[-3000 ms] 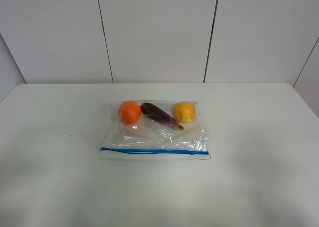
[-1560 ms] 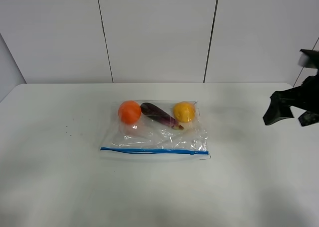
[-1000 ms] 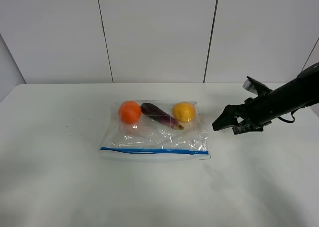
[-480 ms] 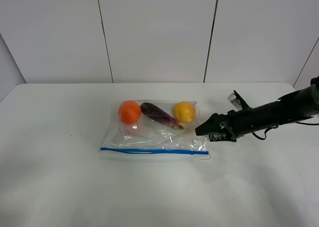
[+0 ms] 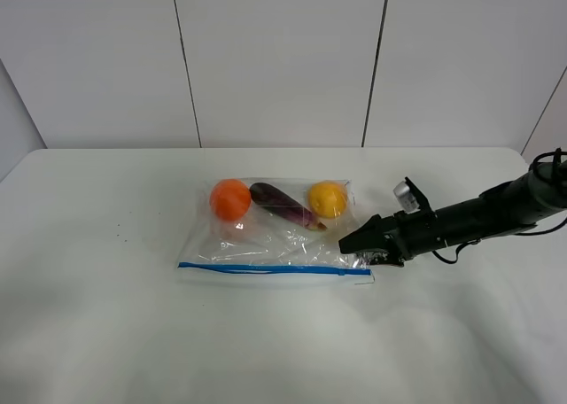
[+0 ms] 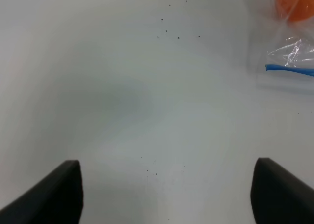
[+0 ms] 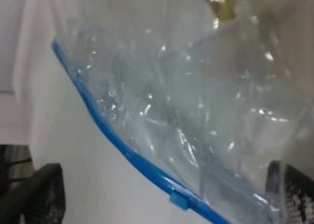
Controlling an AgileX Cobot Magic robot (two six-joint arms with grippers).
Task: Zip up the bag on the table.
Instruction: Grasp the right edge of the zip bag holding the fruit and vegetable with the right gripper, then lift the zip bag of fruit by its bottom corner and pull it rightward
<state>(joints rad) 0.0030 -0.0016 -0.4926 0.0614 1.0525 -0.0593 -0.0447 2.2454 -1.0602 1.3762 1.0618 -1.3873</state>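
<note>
The clear bag [image 5: 275,240] lies flat on the white table [image 5: 106,324]. Its blue seal strip [image 5: 266,268] runs along the near edge. An orange fruit [image 5: 230,199], a purple eggplant [image 5: 283,205] and a yellow fruit [image 5: 328,199] lie inside. My right gripper [image 5: 357,248] is low at the bag's right end, open. In the right wrist view its gripper [image 7: 167,197] straddles the strip's end, where a small blue slider [image 7: 179,200] sits. My left gripper [image 6: 167,189] is open over bare table, with the bag's left corner [image 6: 289,62] ahead of it. It is out of the exterior view.
The right arm [image 5: 478,216] stretches in from the table's right edge. Small dark specks [image 5: 124,237] mark the table left of the bag. A white panelled wall [image 5: 283,58] stands behind the table.
The right arm has come in from the right and moved left and down, until its open gripper reached the bag's right end. The bag has not moved.
</note>
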